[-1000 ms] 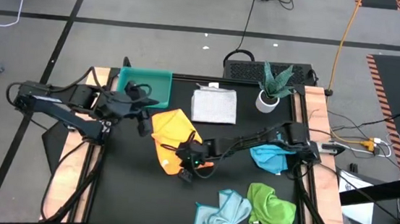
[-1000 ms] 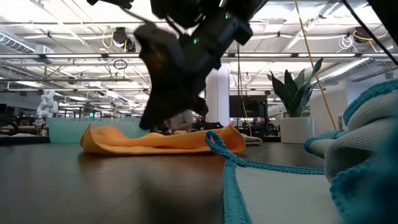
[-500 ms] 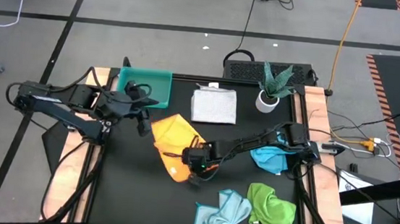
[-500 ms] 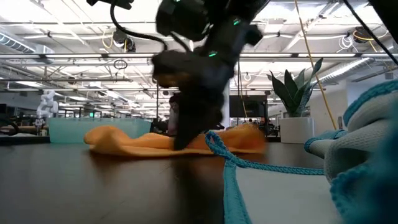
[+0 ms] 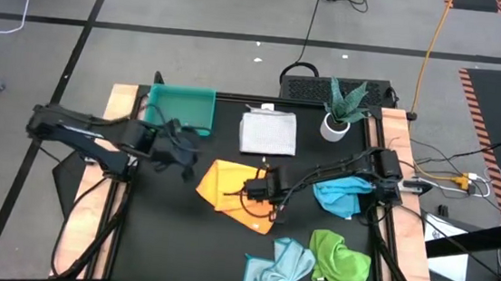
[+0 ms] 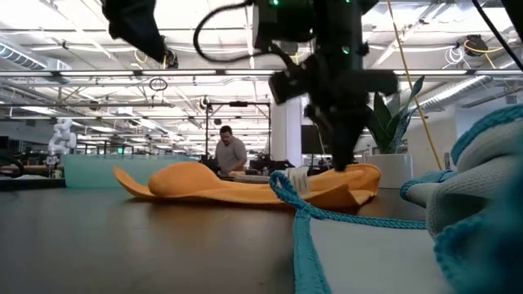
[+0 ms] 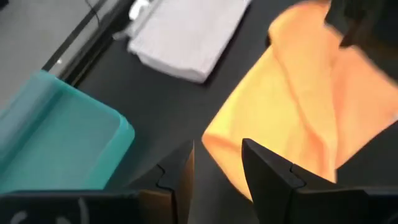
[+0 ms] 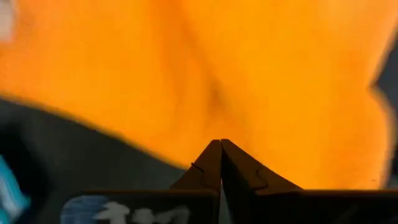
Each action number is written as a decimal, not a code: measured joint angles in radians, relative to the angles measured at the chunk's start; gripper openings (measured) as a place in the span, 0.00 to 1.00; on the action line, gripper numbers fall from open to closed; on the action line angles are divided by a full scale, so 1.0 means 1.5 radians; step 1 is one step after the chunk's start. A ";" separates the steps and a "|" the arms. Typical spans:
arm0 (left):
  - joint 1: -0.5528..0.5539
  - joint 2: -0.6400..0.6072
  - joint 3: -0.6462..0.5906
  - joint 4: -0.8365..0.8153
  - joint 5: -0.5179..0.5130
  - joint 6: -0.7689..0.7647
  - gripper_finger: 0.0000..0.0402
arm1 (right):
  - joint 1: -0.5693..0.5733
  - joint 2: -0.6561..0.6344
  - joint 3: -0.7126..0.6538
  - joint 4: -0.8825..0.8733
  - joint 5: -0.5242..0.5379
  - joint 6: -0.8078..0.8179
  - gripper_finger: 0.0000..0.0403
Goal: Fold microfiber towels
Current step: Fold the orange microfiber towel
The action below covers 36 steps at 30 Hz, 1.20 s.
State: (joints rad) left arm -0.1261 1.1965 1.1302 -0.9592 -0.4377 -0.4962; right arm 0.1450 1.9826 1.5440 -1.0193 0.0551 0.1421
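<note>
The yellow-orange towel (image 5: 228, 186) lies rumpled on the black table's middle; it also shows in the low view (image 6: 212, 184). My right gripper (image 5: 260, 192) stands over its right part, shut on it. My left gripper (image 5: 187, 159) is open just left of the towel, its fingers (image 7: 180, 174) short of the towel's edge (image 7: 217, 140). The white-grey towel (image 5: 268, 131) lies folded at the far middle. The bright blue towel (image 5: 340, 197), the green towel (image 5: 342, 260) and the pale blue towel (image 5: 274, 268) lie bunched at the right and near right. My right gripper pinches a raised bit of the yellow-orange towel (image 8: 219, 121) between its two shut fingertips, toward the towel's right end (image 6: 351, 175). The fingers come from above, pointing down. The towel lies slack on the table around them.
A teal tray (image 5: 182, 107) stands at the far left, also in the left wrist view (image 7: 56, 143). A potted plant (image 5: 340, 110) stands at the far right. A person shows in the room behind the table (image 6: 229, 153).
My right gripper has gone toward the table's right edge and a little farther back, dragging the yellow-orange towel with it; the towel has slid right and spread out flatter. My left gripper has come down, still left of the towel.
</note>
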 joint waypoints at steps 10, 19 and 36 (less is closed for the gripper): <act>0.024 0.210 -0.009 0.138 0.093 0.117 0.34 | 0.000 -0.160 0.001 -0.035 0.083 0.130 0.00; 0.047 0.344 -0.009 0.210 0.175 0.191 0.34 | 0.037 -0.238 0.001 -0.049 0.157 0.225 0.00; 0.048 0.404 -0.008 0.210 0.223 0.159 0.34 | 0.094 -0.235 -0.260 0.433 0.002 0.305 0.00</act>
State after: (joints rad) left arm -0.0540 1.8031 1.1179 -0.6441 -0.1028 -0.2584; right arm 0.2863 1.6305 1.1534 -0.3692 0.0583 0.6000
